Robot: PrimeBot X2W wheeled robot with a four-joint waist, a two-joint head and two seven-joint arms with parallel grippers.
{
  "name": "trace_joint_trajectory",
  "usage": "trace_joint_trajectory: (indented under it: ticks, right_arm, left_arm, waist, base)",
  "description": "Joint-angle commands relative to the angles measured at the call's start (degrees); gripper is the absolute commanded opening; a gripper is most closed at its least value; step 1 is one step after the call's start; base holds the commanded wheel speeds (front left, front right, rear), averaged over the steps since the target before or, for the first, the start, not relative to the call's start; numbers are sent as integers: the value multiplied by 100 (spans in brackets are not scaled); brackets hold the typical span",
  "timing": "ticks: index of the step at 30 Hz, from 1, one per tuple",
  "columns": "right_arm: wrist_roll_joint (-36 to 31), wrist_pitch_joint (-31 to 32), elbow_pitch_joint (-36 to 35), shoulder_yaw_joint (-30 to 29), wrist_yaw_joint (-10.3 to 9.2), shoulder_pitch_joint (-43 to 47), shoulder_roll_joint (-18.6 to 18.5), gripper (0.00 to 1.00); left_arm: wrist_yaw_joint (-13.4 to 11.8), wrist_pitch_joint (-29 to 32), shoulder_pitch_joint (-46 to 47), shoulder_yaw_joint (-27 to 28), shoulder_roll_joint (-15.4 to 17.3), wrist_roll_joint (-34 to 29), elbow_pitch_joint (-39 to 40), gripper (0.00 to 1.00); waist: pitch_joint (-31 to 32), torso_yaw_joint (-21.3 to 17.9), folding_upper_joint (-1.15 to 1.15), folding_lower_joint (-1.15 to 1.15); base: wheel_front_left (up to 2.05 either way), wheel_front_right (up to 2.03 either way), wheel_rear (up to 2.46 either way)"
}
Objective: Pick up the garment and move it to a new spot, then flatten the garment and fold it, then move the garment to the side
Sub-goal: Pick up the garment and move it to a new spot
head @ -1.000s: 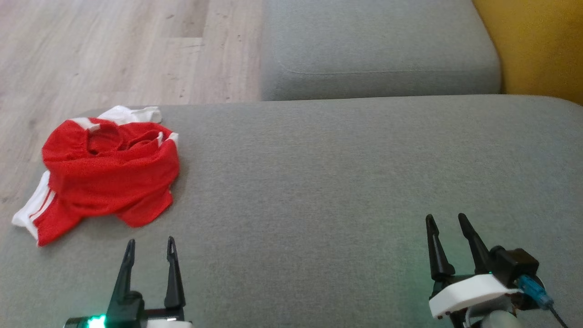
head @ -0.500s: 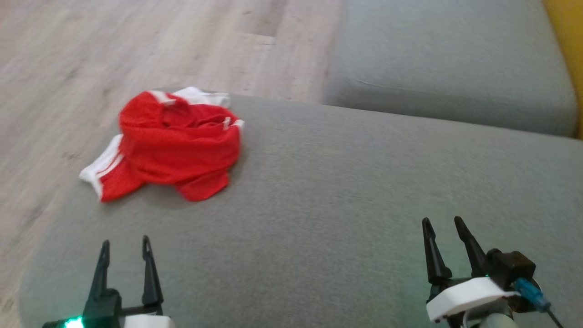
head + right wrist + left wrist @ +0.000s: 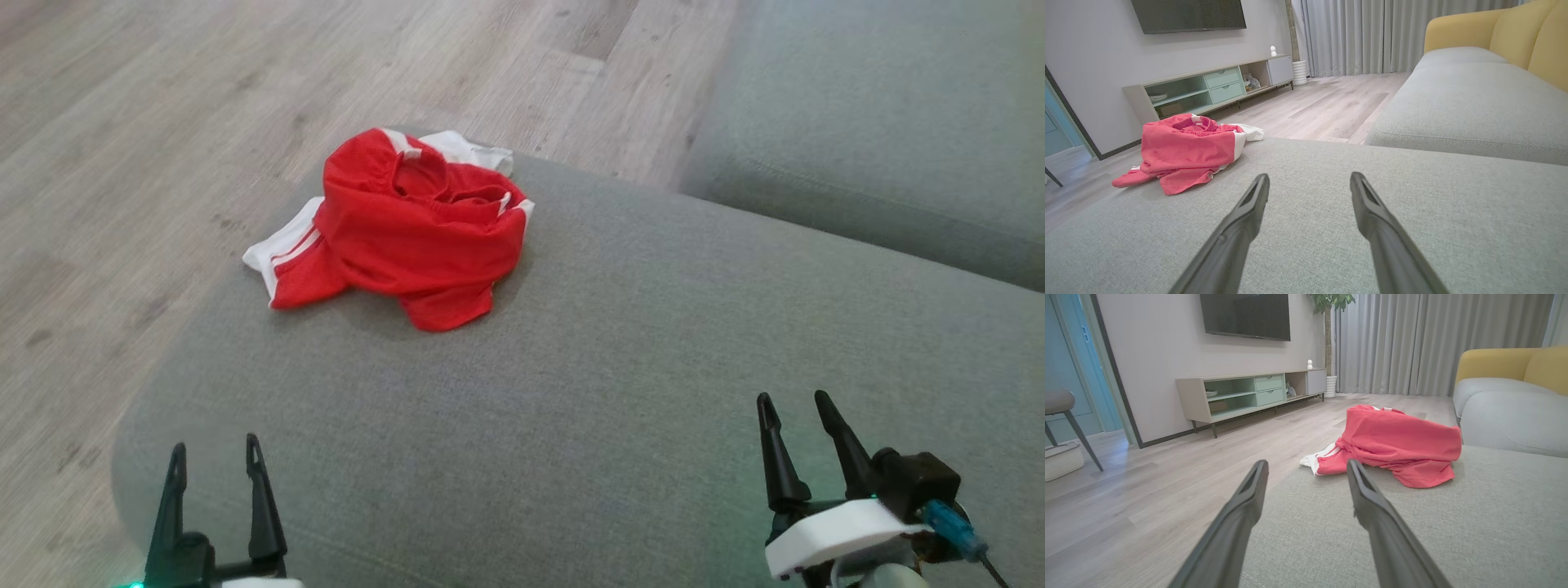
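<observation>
garment point(image 3: 412, 233), a red piece with white stripes, lies in a crumpled heap at the far left corner of the grey sofa cushion point(image 3: 571, 392), at about eleven o'clock from the middle of the head view, with one white-edged part reaching the cushion's rim beside the wooden floor point(image 3: 163, 122). nothing of the task looks done yet: the heap is unlifted, unflattened and unfolded, so the pick-up, the move to a new spot, the flattening, the folding and the final move aside are all left. the left gripper point(image 3: 215, 443) hangs at seven o'clock and the right gripper point(image 3: 792, 397) at five o'clock, both with fingers spread apart, holding nothing, and well apart from the garment; the left one is the nearer. a second grey cushion point(image 3: 882, 122) sits at two o'clock. against the earlier frames the whole head picture has shifted, so the camera has turned toward the garment: the heap now sits nearer the middle instead of at nine o'clock, yet it keeps its shape and its corner of the cushion, and both grippers stay spread.
</observation>
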State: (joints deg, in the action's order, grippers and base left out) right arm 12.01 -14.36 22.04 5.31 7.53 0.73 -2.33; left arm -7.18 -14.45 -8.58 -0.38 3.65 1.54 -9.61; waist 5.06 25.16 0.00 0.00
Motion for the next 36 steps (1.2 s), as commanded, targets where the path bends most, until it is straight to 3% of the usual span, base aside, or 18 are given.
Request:
trace_joint_trajectory:
  ticks: [1,11,16,18,22,28,36]
  right_arm:
    - [-45,-63,-151,89,-4,-181,-54,100]
    - [-511,-63,-192,-139,-4,-224,-54,100]
    - [-1049,-63,-374,-452,-4,-364,-54,100]
    - [-1288,-63,-446,-553,-4,-446,-54,100]
    - [-1788,-63,-621,-781,-4,-624,-54,100]
    - [-2205,-63,-964,-1075,-4,-763,-212,100]
    - [-2256,-63,-1218,-1072,-4,-818,-523,100]
  left_arm:
    - [-100,-55,230,145,-20,-22,252,100]
    - [-261,-55,665,320,17,-3,867,100]
    - [-114,-55,1698,384,255,-11,1231,100]
    - [55,-55,2246,389,406,51,1176,100]
    - [556,-47,3581,198,739,128,306,100]
    - [1155,488,5662,-179,771,371,-1665,100]
    - [1440,1087,7108,-812,801,461,-4130,100]
  waist:
    - [-88,77,0,0]
    - [-529,250,0,0]
    - [-1217,244,0,0]
    - [-1513,226,0,0]
    - [-2053,214,0,0]
    - [-2648,175,0,0]
    - [-3117,-116,0,0]
  base:
    - [0,0,0]
    - [0,0,0]
    - [0,0,0]
    - [0,0,0]
    - [0,0,0]
    - [0,0,0]
    - [0,0,0]
